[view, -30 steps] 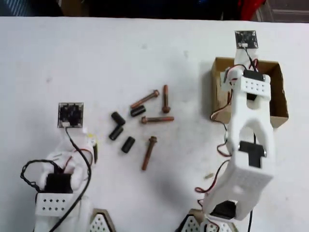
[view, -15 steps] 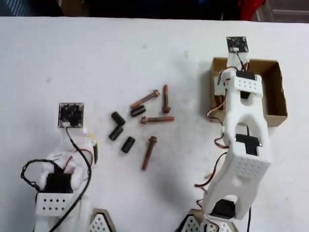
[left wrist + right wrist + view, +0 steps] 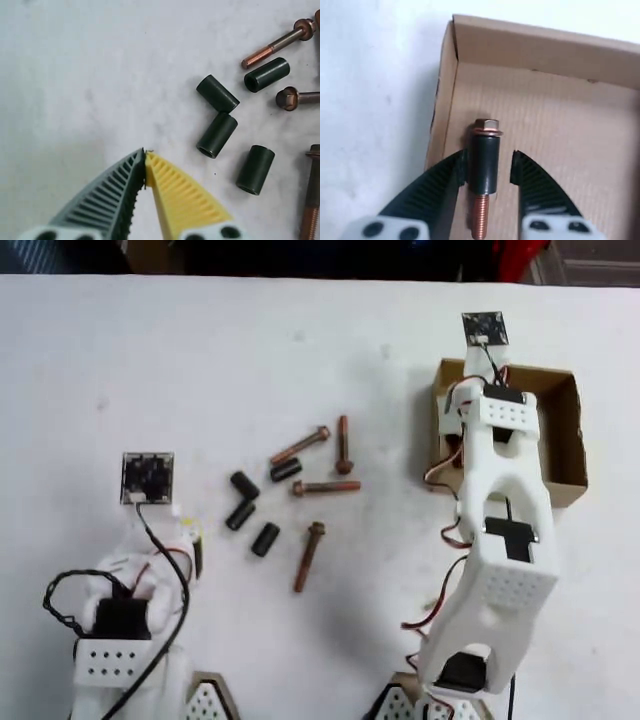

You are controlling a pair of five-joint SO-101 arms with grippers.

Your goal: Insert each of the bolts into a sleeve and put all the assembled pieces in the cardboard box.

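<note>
Several copper bolts [image 3: 309, 556] and black sleeves [image 3: 265, 539] lie loose on the white table [image 3: 150, 360] left of centre. The cardboard box [image 3: 565, 430] stands at the right, with my right arm [image 3: 500, 540] stretched over it. Inside the box [image 3: 545, 45], a bolt pushed through a sleeve [image 3: 485, 170] lies between the fingers of my right gripper [image 3: 489, 159]. That gripper is open: one finger touches the sleeve and the other stands apart. My left gripper [image 3: 145, 152] is shut on nothing, close to the sleeves [image 3: 217, 135] and short of them.
The left arm [image 3: 120, 630] sits low at the table's near left edge, trailing black cables. The box's cardboard walls rise around the right gripper. Bare white table lies between the loose parts and the box.
My right arm has shifted a little to the left over the box, and the box has moved slightly with it. The left arm and the loose parts have not moved.
</note>
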